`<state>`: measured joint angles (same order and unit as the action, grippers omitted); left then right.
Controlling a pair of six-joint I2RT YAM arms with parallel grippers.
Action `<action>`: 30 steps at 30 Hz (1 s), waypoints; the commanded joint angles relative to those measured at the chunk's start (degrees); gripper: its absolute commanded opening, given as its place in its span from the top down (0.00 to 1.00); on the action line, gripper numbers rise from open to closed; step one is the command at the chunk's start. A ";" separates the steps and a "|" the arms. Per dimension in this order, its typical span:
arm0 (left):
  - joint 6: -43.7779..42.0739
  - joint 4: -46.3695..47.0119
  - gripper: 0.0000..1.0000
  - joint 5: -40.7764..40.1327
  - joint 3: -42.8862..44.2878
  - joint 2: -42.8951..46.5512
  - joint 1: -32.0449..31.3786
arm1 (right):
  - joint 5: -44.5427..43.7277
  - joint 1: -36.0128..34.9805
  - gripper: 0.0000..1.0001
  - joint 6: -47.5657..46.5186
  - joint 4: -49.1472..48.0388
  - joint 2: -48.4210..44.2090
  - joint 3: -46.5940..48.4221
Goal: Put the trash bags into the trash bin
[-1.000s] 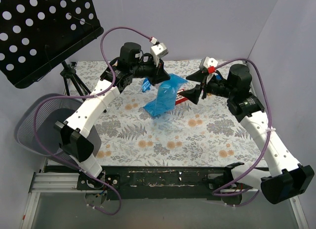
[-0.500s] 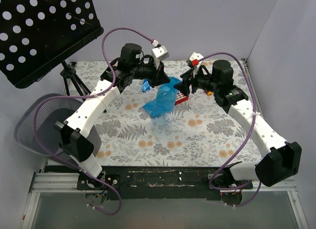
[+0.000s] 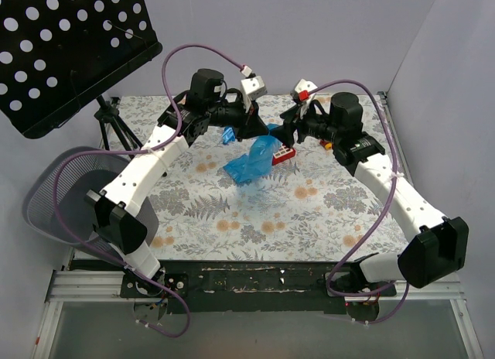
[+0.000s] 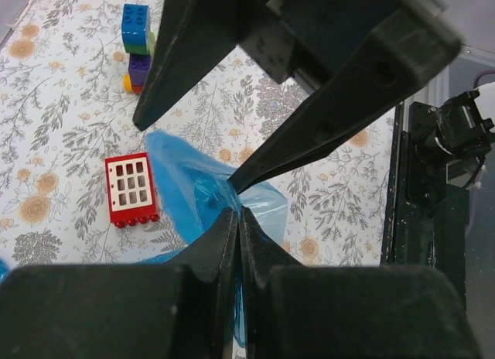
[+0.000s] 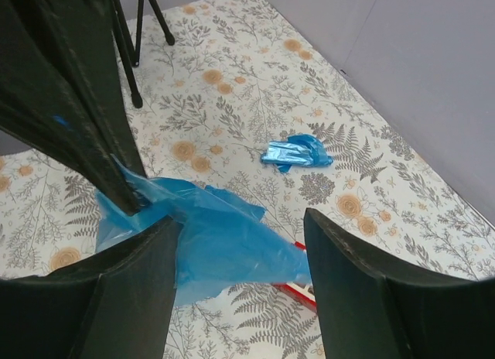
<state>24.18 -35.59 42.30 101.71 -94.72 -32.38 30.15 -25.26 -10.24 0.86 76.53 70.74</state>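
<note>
Off the table's (image 3: 309, 212) left edge sits the trash bin (image 3: 58, 200), well apart from the blue trash bag (image 3: 251, 162). The bag hangs mid-table from my left pincer (image 4: 238, 210), clamped on its top. My right pincer (image 5: 240, 220) gapes wide around the film, near a red block (image 4: 131, 190).

bag (image 3: 254, 159): blue, crinkly, lifted, centre | bin (image 3: 58, 196): grey mesh, off table (image 3: 325, 212) L edge
</note>
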 commanded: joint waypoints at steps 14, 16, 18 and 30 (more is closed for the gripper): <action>-4.06 -12.48 1.00 4.89 10.61 1.55 -0.14 | 6.96 0.03 0.51 13.23 -18.45 4.95 1.16; -3.36 -12.48 1.00 4.63 10.61 1.82 -0.14 | 3.26 0.55 0.57 13.14 -17.91 3.98 1.07; -3.35 -12.92 1.00 4.28 10.53 2.17 -0.14 | 2.72 1.87 0.63 13.75 -17.91 3.71 1.42; -6.34 -9.15 1.00 -3.89 4.90 4.81 -0.14 | 5.55 11.72 0.92 5.81 -10.89 -1.82 0.64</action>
<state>19.42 -47.44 42.15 107.68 -93.47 -32.38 28.45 -14.50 3.05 -11.35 79.44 70.70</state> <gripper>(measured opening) 0.008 0.022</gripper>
